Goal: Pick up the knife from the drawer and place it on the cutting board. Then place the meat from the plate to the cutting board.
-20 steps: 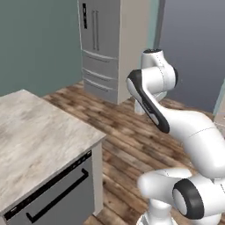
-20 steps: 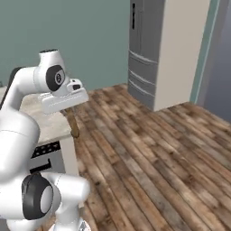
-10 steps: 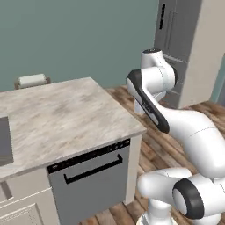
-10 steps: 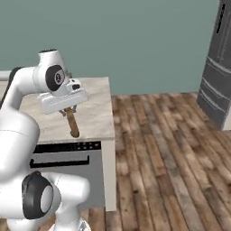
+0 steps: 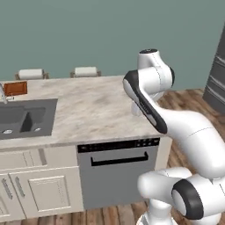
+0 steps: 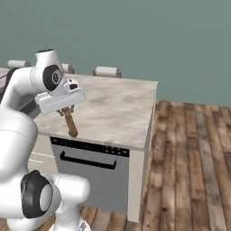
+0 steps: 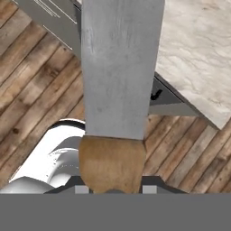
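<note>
The hand (image 6: 67, 109) is clamped tight on the knife (image 6: 69, 122) (handle hanging down), carrying it just in front of the counter (image 6: 113, 108) toward the cutting board (image 5: 16, 88).

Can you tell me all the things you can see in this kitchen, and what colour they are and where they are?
knife: one, brown wooden handle and grey blade, held in the gripper, handle hanging down
cutting board: one, reddish-brown, far left of the counter behind the sink
sink: one, dark grey, set in the counter's left part
counter: one, pale marble top
dishwasher: one, grey with black handle, under the counter
stools: three, whitish, behind the counter
fridge: one, grey, far right
floor: brown wood planks
gripper: one, white, shut on the knife
</note>
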Robot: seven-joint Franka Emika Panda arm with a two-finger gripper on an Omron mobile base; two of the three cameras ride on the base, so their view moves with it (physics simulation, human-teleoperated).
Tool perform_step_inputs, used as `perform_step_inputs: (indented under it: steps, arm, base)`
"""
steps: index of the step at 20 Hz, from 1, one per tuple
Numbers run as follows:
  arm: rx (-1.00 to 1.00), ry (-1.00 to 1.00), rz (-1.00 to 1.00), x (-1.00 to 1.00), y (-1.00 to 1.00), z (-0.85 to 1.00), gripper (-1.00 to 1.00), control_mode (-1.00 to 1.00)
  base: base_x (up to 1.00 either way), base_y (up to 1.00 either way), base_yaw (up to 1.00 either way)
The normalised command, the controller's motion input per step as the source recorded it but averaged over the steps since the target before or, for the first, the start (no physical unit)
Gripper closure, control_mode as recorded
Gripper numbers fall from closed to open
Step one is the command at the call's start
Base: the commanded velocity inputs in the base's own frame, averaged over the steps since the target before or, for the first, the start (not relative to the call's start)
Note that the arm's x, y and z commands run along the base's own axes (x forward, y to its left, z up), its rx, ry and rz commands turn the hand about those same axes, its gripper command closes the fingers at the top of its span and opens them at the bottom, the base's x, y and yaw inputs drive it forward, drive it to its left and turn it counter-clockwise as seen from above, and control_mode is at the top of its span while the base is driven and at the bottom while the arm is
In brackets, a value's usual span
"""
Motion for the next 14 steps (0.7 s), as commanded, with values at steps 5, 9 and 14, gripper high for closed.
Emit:
perform_step_inputs:
  steps: [5, 9, 14]
  arm:
    - [0.00, 0.00, 0.00, 0.00, 0.00, 0.00, 1.00, 1.00]
    - [0.00, 0.00, 0.00, 0.00, 0.00, 0.00, 1.00, 1.00]
    - [0.00, 0.00, 0.00, 0.00, 0.00, 0.00, 1.00, 1.00]
  base:
    - [-0.24, -1.00, 0.31]
    - [-0.31, -1.00, 0.25]
    - [0.04, -1.00, 0.27]
